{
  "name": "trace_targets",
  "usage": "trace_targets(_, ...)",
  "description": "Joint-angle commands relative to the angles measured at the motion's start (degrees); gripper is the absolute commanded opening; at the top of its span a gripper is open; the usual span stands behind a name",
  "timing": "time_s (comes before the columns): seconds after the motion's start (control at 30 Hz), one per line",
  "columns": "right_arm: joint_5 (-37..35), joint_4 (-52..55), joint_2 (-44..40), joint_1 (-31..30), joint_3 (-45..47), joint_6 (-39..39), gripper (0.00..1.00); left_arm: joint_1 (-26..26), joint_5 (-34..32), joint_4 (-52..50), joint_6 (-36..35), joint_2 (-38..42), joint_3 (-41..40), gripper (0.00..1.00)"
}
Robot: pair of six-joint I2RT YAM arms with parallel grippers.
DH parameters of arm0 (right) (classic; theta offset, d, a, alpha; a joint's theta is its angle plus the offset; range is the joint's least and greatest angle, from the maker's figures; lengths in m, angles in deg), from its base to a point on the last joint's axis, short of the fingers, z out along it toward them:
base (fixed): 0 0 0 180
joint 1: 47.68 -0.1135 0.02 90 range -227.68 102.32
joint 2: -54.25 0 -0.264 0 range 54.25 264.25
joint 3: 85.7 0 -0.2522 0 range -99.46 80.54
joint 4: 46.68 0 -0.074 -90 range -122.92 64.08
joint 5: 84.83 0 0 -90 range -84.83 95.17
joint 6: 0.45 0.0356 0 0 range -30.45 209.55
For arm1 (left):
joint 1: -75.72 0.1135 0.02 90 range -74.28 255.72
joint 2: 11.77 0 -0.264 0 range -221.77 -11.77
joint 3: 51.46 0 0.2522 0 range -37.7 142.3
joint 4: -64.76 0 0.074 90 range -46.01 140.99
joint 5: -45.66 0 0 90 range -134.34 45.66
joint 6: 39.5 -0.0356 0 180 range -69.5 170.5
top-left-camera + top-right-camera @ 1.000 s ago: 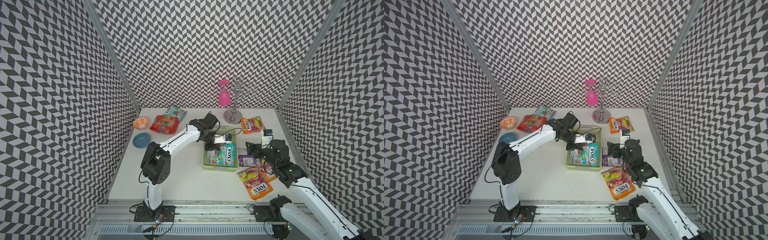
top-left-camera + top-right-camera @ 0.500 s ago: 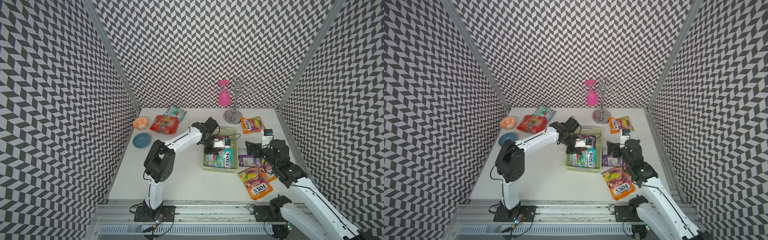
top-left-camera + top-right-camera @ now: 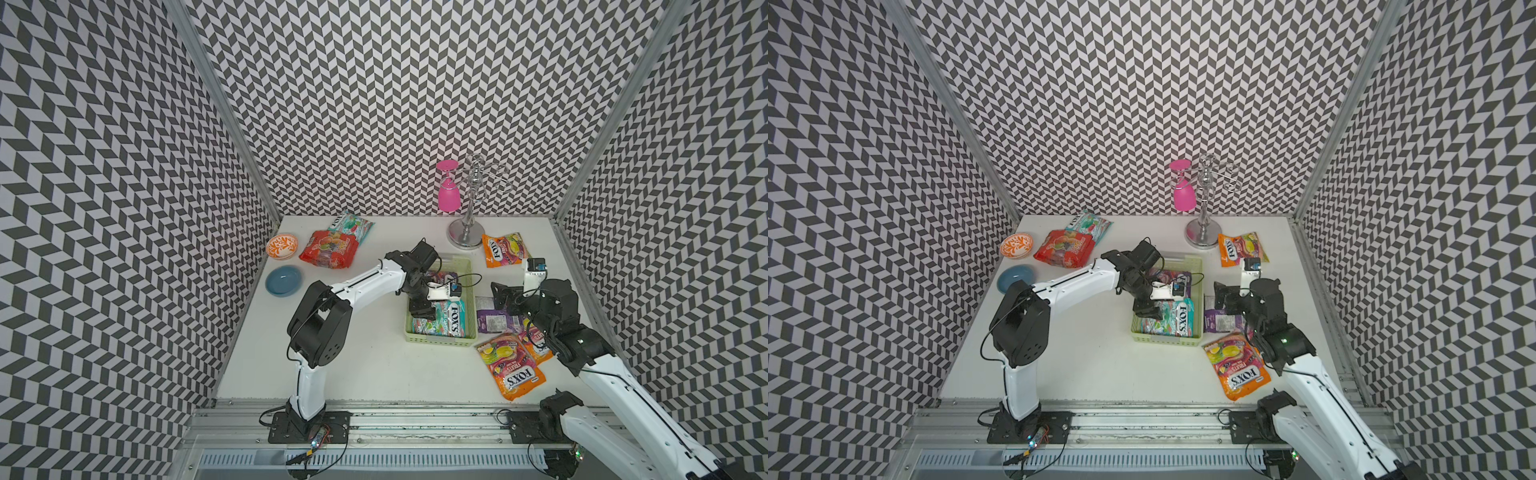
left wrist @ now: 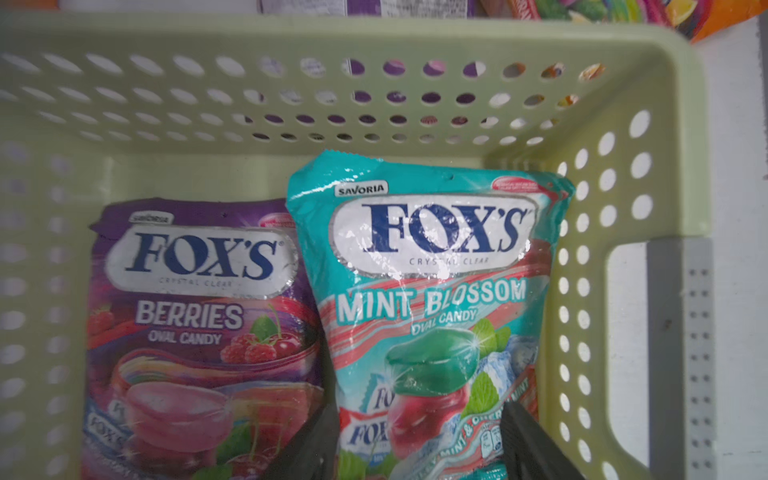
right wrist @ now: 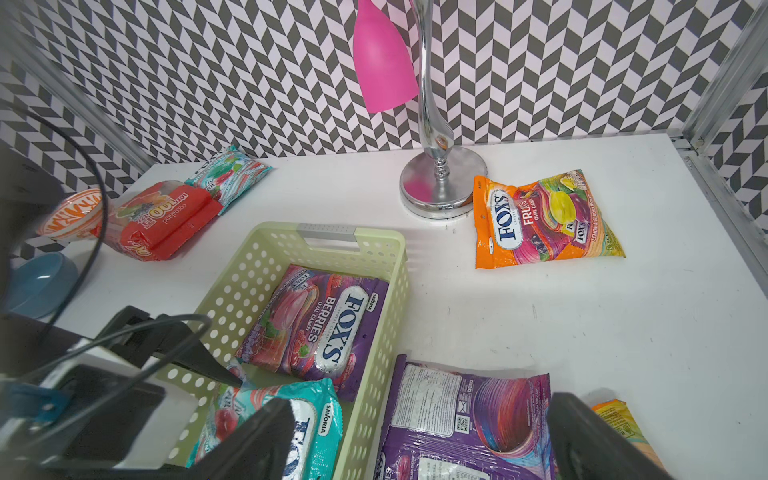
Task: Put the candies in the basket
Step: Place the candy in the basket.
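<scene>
Two tools stand open: left tool (image 4: 417, 440), astride the teal bag (image 4: 428, 291) in the basket (image 4: 332, 39), should rise straight; right tool (image 5: 419, 419), empty, should centre on the purple bag (image 5: 507, 399).

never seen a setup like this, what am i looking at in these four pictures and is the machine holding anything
Two white robot arms, the left arm and the right arm, stand at a white table; each ends in two-fingered jaws. Two pictures look down from overhead, nearly alike; two come from cameras on the wrists. In the pale green perforated plastic basket lie a glossy teal mint candy bag and a purple berries bag. The left jaws stand open astride the teal bag; the right jaws hang open over a face-down purple bag beside the basket. Neither grips anything. Elsewhere lie orange bags, a red bag and a chrome stand.
</scene>
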Motion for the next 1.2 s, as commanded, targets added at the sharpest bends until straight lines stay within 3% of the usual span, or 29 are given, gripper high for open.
trace_targets(0.0,0.2,-3.0,0.1,0.2,0.2,-0.5,0.99,-0.7,2.2,4.8,3.5,5.1,0.0,0.65)
trace_targets(0.2,0.3,-2.9,-0.2,0.3,0.4,-0.4,0.99,-1.0,-1.8,12.3,11.6,3.3,-0.4,0.63)
trace_targets(0.43,0.5,-3.0,-0.5,0.3,0.6,-0.3,0.99,-2.2,-7.1,17.4,16.3,0.1,-3.5,0.5)
trace_targets(0.63,0.4,-3.0,-0.4,0.2,0.7,-0.4,0.99,-2.8,-11.0,20.5,17.5,-2.1,-6.6,0.09)
trace_targets(0.7,1.0,-2.9,-0.4,0.3,0.6,-0.4,0.99,-3.0,-10.6,21.4,17.1,-2.0,-8.7,0.02)
trace_targets(1.03,3.0,-3.1,1.5,0.3,1.2,1.2,0.99,-3.2,-11.8,21.7,18.0,-3.9,-10.3,0.0)
trace_targets(1.17,5.0,-2.9,2.8,0.3,0.6,2.4,0.97,-3.3,-10.3,20.2,18.9,1.2,-9.1,0.03)
